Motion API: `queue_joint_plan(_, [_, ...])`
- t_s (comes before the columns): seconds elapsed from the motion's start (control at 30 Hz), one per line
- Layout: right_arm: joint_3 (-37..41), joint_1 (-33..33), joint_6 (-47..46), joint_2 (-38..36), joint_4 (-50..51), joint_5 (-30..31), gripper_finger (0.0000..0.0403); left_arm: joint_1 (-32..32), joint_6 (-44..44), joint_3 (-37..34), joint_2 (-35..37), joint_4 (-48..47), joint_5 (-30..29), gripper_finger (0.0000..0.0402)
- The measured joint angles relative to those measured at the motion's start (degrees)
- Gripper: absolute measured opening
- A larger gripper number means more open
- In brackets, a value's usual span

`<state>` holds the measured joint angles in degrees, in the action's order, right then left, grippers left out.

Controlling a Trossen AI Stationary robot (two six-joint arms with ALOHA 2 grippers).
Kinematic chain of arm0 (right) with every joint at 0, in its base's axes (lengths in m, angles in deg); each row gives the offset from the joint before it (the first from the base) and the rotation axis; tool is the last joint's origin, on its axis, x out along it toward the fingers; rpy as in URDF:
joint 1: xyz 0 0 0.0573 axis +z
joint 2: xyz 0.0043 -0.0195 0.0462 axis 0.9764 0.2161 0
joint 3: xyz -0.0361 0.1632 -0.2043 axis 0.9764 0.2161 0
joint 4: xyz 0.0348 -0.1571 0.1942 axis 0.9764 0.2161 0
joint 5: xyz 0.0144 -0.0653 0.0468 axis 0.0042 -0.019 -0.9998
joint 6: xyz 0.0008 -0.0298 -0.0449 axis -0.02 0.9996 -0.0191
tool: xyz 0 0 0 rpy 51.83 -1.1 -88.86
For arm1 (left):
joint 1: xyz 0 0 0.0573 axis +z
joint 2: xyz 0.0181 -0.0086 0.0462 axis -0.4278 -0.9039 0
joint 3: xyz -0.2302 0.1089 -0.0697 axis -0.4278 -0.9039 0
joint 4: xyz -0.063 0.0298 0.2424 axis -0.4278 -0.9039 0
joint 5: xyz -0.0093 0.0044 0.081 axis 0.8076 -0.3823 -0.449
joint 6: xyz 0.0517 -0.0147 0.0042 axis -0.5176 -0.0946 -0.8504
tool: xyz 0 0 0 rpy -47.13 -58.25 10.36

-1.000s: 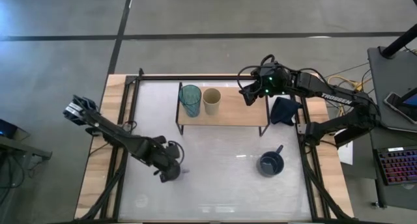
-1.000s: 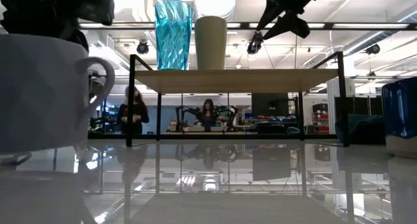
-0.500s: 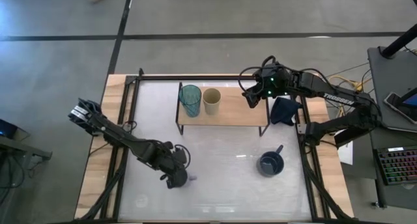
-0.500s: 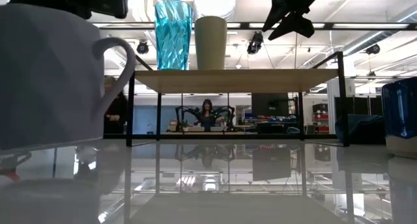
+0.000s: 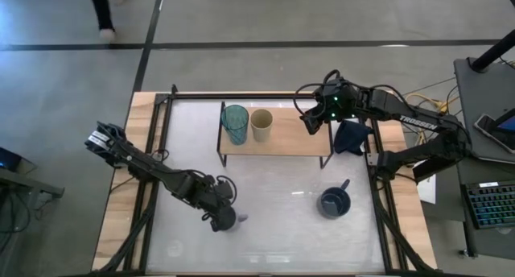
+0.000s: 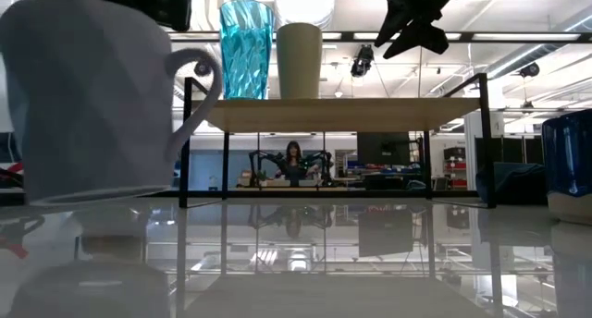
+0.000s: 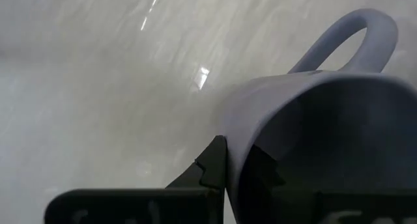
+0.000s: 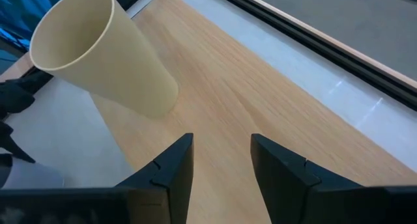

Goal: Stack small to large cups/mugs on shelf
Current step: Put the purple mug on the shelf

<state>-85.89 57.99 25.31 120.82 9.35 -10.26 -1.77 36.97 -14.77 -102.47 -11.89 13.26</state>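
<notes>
Left gripper (image 5: 224,218) is clenched on the rim of the grey-lavender cup (image 6: 97,105), which has a handle and looks lifted just off the tabletop (image 5: 273,192), near the front left, probably so it can go up next. On the shelf (image 5: 294,138), well beyond that gripper, the teal tumbler (image 5: 235,122) and cream cup (image 5: 261,125) already stand side by side; the dark blue mug (image 5: 333,201) waits far off to its right. Right gripper (image 8: 221,160) hovers with fingers spread and empty over the shelf's bare end, the cream cup just ahead; "TROSSEN" reads on the right arm (image 5: 418,122).
</notes>
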Motion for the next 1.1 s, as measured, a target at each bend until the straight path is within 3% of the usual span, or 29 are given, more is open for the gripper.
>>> queue_joint_plan(0.13, [0.00, 0.00, 0.52, -0.02, -0.03, 0.01, 0.0151, 0.08, 0.92, 0.00, 0.00, -0.10, 0.08, 0.0012])
queue_joint_plan(0.57, [0.00, 0.00, 1.31, -0.02, -0.16, 0.38, 0.0192, 0.09, 0.98, 2.16, 0.34, -0.62, 0.06, 0.0089])
queue_joint_plan(1.1, [0.00, 0.00, 1.53, 0.04, -0.32, 0.51, 0.0194, 0.06, 4.55, 3.42, 3.39, -14.35, 1.10, 0.0093])
